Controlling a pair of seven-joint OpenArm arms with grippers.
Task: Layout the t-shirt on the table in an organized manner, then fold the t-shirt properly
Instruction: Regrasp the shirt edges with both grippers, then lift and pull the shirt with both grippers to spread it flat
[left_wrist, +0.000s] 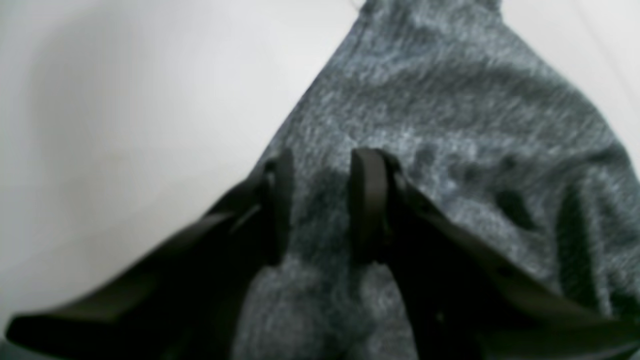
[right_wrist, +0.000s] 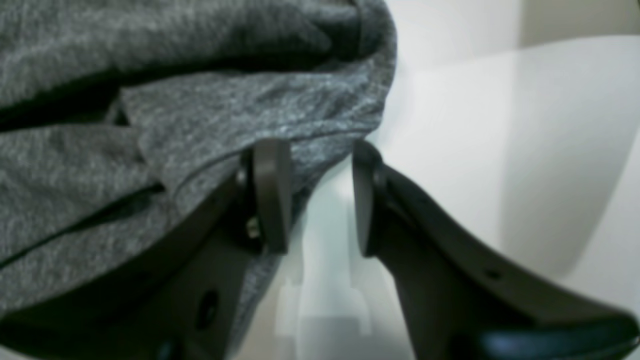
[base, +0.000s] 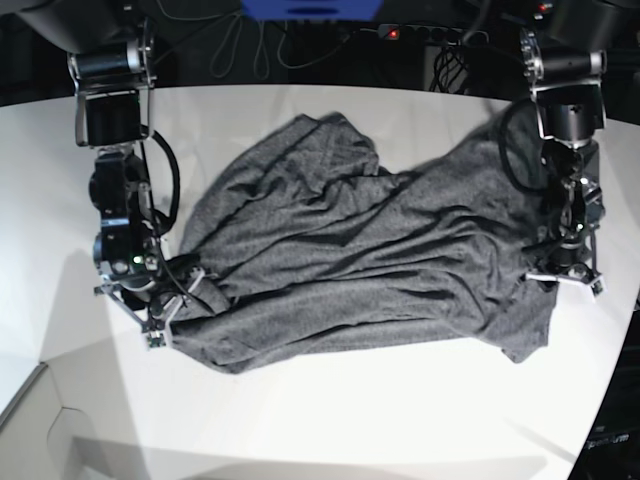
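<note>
- Shirt status: t-shirt (base: 370, 255) is spread rumpled across the table (base: 330, 420), both arms at opposite ends.
- Soft, floppy knit (it'll sag and drag), so I'd pinch hems or corners.
- Left gripper (left_wrist: 320, 205) jaws apart over cloth, nothing pinched.
- Right gripper (right_wrist: 315, 195) jaws apart at the shirt's edge.
- Sleeves and collar are lost in folds; wrist views blurry.

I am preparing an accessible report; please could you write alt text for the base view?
A dark grey t-shirt lies crumpled and spread across a white table, seen from above. The right pincer is at the shirt's edge on the view's left, and the left pincer rests at its edge on the view's right.
</note>
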